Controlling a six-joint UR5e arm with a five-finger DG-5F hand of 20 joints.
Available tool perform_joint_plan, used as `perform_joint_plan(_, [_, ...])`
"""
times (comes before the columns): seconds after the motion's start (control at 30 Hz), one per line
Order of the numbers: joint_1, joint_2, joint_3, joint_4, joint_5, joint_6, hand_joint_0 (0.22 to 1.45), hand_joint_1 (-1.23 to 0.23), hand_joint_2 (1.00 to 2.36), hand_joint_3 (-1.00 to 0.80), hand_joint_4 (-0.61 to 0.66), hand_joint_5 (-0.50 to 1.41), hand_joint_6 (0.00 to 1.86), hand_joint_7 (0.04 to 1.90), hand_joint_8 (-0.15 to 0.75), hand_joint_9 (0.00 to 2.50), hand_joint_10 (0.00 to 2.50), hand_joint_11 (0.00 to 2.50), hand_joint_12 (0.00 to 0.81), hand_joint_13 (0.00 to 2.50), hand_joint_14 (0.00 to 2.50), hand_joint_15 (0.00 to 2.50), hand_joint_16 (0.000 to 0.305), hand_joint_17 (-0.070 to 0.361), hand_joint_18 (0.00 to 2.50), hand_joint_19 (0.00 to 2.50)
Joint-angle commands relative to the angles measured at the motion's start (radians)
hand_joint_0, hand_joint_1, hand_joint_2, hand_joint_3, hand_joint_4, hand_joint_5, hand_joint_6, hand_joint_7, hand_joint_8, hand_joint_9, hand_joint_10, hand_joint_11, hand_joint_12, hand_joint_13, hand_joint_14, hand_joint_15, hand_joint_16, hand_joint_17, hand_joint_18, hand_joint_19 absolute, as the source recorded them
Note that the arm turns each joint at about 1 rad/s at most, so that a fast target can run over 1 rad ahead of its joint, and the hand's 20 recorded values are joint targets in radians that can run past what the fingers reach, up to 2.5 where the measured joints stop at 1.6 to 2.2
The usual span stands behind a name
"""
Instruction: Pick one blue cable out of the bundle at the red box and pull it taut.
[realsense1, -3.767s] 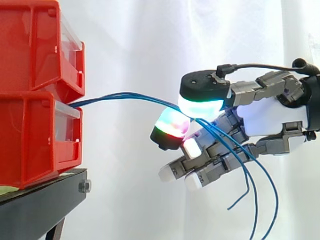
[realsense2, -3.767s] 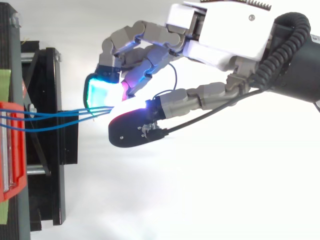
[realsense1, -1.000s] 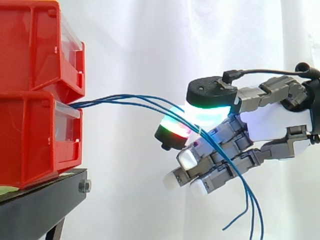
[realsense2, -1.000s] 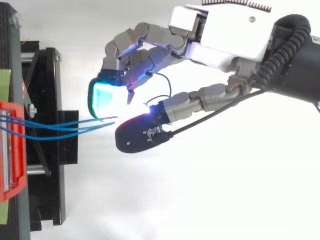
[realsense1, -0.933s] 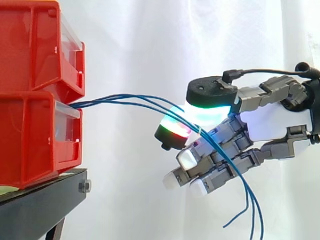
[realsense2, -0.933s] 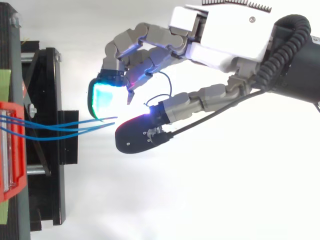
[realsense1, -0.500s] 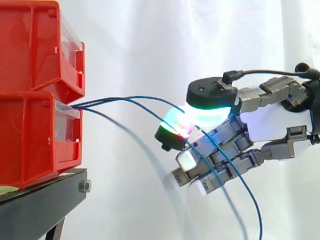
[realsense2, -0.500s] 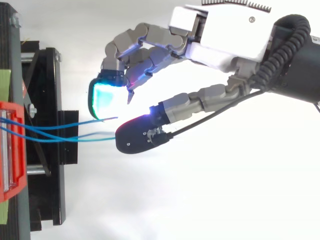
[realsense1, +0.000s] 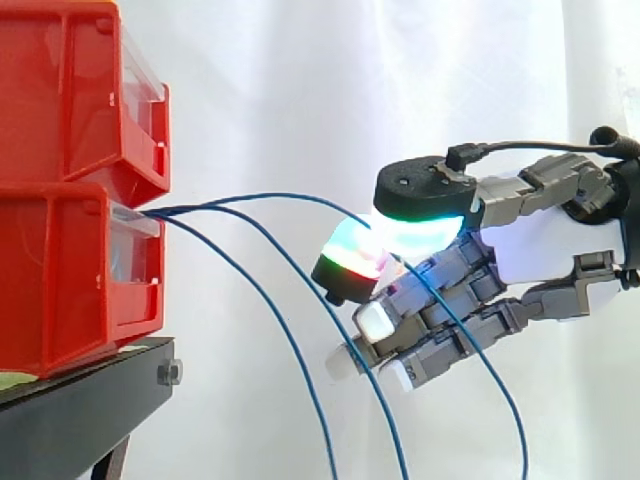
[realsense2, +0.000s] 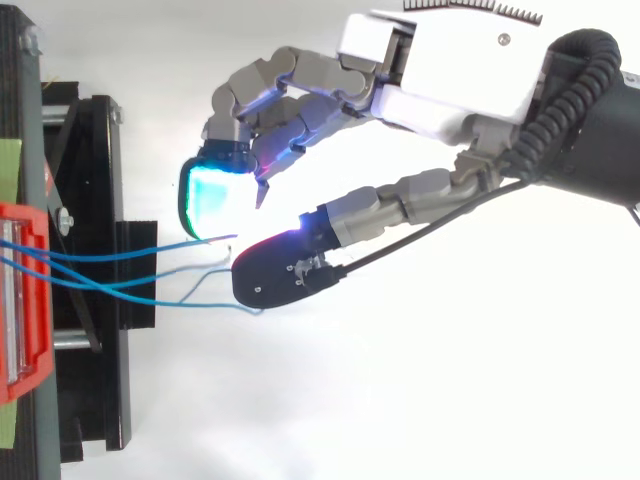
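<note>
Red box (realsense1: 70, 280) far left on the black stand (realsense1: 90, 395), a second red bin (realsense1: 60, 90) stacked on top. The bundle exits at the seam between the two, on the face toward me.

Two loose cables (realsense1: 255, 292) leave that exit and sag away toward 5 o'clock, off the bottom edge of the side view. One passes in front of my lower fingers, the other hangs clear to their left; I can't tell whether the first touches them.

The blue cable (realsense1: 280, 196) I want runs from the same exit toward 3 o'clock, bowing slightly upward, and ends in my pinch. Its long axis is roughly the 9–3 line in the side view. The top view agrees: it goes nearly straight from the box edge to my glowing fingertips (realsense2: 205, 200).

My hand (realsense1: 540, 245) is clamped on that one cable, thumb pad above and one finger pad below. The other fingers are curled underneath and hold nothing that I can see. Behind the pinch, the cable's tail drops across my fingers toward 5 o'clock.

Key relation: the box sits at 9 o'clock from my hand, well apart, and the cable lies on that same line. My read is that the bow means it isn't taut yet. Pulling toward 3 o'clock, along the cable's own axis, should take it out. Risk I see: the thin cable slipping through the pads.
</note>
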Motion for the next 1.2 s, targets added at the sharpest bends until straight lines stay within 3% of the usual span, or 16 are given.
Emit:
perform_joint_plan(0.0, [0.001,0.0,0.0,0.0,0.001,-0.001,0.62,-0.77,1.01,-0.29,0.12,-0.15,0.9,1.04,0.276,0.84,0.01,0.6,0.341,0.38,0.01,0.17,0.049,0.11,0.48,0.28])
perform_joint_plan(0.53, [0.005,0.0,-0.015,0.011,-0.003,0.0,0.58,-0.62,1.01,-0.28,0.1,-0.12,0.87,1.05,0.269,0.9,0.01,0.56,0.337,0.4,0.01,0.17,0.048,0.108,0.47,0.31])
perform_joint_plan(0.73, [0.008,0.0,-0.051,0.064,0.0,0.003,0.58,-0.6,1.01,-0.3,0.12,-0.11,0.86,1.06,0.264,0.91,0.01,0.54,0.334,0.41,0.01,0.18,0.048,0.107,0.47,0.31])
perform_joint_plan(1.17, [0.011,0.0,-0.052,0.074,0.006,0.008,0.59,-0.63,1.01,-0.34,0.14,-0.06,0.81,1.13,0.256,1.01,0.01,0.52,0.326,0.49,0.01,0.17,0.046,0.104,0.54,0.31])
